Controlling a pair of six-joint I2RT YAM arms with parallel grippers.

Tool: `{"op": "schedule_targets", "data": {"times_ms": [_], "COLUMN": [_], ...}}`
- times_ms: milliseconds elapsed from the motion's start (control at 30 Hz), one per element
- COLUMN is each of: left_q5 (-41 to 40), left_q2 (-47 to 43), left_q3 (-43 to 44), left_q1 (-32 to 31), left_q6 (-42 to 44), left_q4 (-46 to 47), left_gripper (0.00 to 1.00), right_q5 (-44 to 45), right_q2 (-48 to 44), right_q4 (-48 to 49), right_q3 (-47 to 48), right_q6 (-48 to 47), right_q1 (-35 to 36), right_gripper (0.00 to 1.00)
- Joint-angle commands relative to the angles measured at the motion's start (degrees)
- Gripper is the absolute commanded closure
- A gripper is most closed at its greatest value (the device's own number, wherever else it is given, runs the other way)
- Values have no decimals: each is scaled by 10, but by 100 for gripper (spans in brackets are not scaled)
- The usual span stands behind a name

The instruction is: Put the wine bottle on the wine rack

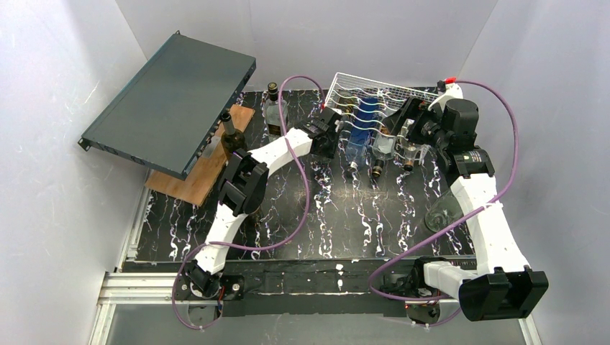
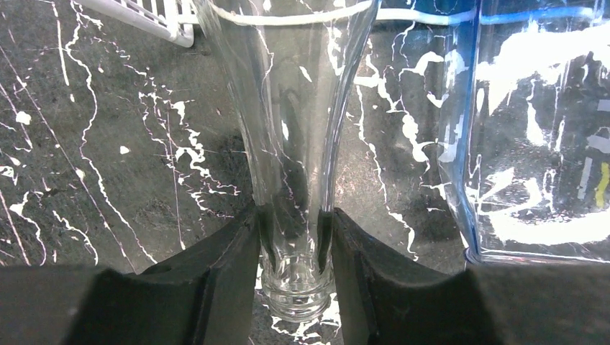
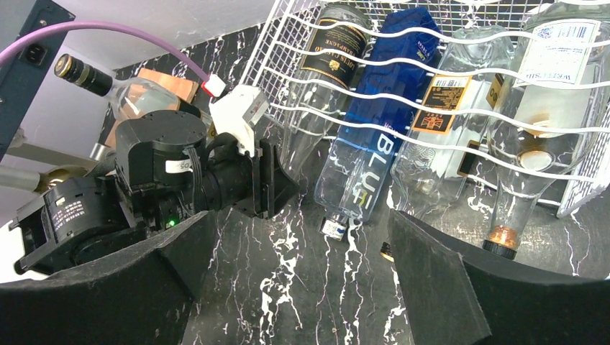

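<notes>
Wine rack [image 1: 388,88] cradles four bottles [image 3: 374,129]; left hand [image 2: 295,244] clamps one wine bottle [image 2: 288,144] by its neck; right hand [image 3: 295,273] gapes.

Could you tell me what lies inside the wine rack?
Four bottles lie in the wine rack: a dark-labelled bottle, its neck clamped by the left gripper, a blue bottle, an orange-labelled bottle and a white-labelled bottle. Anything beneath them is covered.
</notes>
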Motion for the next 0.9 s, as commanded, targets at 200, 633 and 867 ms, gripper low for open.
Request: {"op": "schedule_targets", "data": {"times_ms": [200, 633, 867], "left_q5": [47, 201, 265], "left_q2": [-47, -262, -414], "left_q3": [5, -36, -80], "left_q1": [8, 23, 35], "left_q6": [-9, -51, -71], "left_q4": [-46, -129, -165], "left_gripper": [20, 2, 2], "right_q5": [-28, -112, -131], "right_q2": [1, 16, 92], "right_q4": [23, 47, 41], "right_q3": [-15, -62, -31], "right_q6": [15, 47, 41], "right_q1": [-1, 2, 99], "right_gripper": [2, 2, 2]}}
